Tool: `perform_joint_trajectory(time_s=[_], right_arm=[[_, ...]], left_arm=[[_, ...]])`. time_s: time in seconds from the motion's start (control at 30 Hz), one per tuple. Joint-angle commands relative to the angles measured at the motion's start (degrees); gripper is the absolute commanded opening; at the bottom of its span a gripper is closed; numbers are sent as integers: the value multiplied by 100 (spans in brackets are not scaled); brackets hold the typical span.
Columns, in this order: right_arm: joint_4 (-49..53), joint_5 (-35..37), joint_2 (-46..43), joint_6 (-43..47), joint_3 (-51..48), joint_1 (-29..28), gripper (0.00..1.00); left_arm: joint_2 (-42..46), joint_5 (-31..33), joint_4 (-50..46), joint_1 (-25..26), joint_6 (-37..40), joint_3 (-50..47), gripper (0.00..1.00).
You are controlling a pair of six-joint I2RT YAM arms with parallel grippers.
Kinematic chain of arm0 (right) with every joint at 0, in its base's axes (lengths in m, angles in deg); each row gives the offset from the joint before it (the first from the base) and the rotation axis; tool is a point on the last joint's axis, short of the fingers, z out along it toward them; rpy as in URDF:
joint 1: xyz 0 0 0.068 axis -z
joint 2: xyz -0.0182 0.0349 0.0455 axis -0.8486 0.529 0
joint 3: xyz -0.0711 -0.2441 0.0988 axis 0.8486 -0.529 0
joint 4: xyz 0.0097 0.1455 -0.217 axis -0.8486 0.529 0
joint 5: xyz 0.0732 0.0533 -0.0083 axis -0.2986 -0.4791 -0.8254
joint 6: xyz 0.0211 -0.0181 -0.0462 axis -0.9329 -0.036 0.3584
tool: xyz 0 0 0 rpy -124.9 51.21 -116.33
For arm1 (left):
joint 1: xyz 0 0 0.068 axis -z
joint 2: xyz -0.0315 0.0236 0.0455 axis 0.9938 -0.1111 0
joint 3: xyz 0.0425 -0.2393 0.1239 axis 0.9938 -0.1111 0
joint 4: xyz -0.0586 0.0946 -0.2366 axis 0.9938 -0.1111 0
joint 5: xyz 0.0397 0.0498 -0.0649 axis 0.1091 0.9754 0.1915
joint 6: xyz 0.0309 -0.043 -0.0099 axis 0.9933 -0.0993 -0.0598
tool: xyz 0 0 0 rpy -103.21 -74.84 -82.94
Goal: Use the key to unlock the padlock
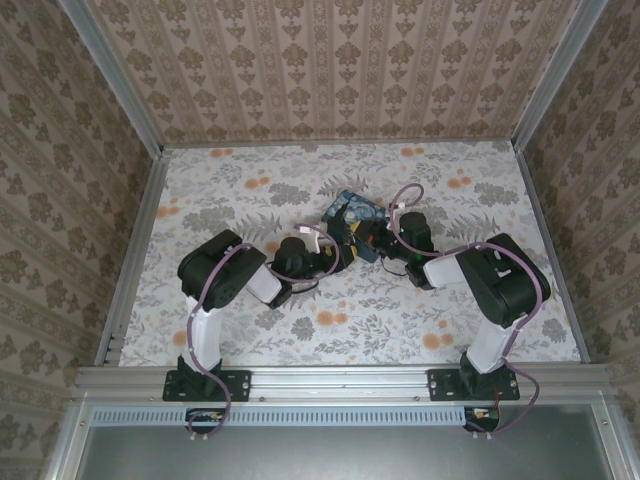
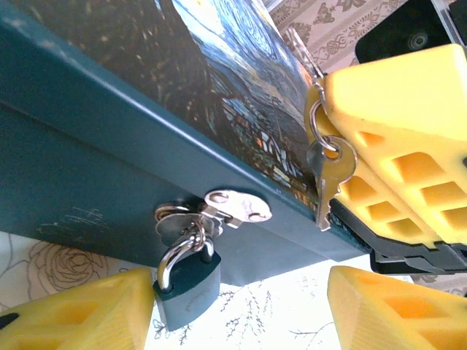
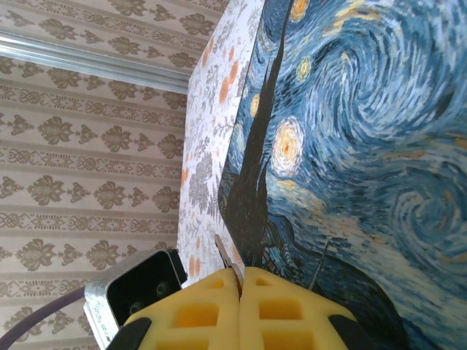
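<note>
Tin (image 1: 352, 216): a blue swirl-painted rectangular box lying on the floral counter (image 1: 250, 190), with both arms reaching in to it.
Padlock (image 2: 187, 283): hangs on the tin's front wall, below the edge of the lid. It has a dark bluish body and a silver shackle (image 2: 174, 255).
Shackle: looped through the silver hasp (image 2: 237, 205) on the tin's front wall, with both legs down in the padlock's body.
Left jaws: open. The two yellow pads (image 2: 73, 317) stand well apart in front of the tin's front wall, and the padlock lies between them. The padlock sits hard against one pad; I cannot tell whether they touch.
Right jaws: closed, pinching a thin silver key (image 3: 225, 257) between the yellow pads. They are held over the tin's painted lid, near its edge.
Gripped key: its blade sticks out from between the closed pads, towards the tin's lid.
Key ring (image 2: 318, 125): dangles from the right jaws beside the tin's front edge.
Second key (image 2: 327, 181): hangs loose from the ring, tip down, in front of the tin's front wall. It is apart from the padlock, along the wall from it.
Keyhole: not visible from here.
</note>
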Motion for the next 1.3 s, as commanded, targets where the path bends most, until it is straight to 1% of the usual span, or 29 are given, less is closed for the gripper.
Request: perform_joint_trajectory(time_s=[0.0,0.17,0.43,0.73,1.0,1.27], right_arm=[[722,155,314,72,-114,94,0],[660,155,388,31,-106,93,0],[630,155,444,17,-75,95,0],[594,164,450,-23,-92,92,0],[577,181,412,-47,-113,94,0],[559,190,410,-52,-134,95,0]], left_arm=[[210,-256,239,-2,-153,-4,65],[151,-269,263,26,-194,6,61],[333,-52,265,60,-154,-130,62],[35,-68,263,78,-225,163,61],[-286,205,240,35,-339,43,62],[-495,314,124,-25,-344,25,61]])
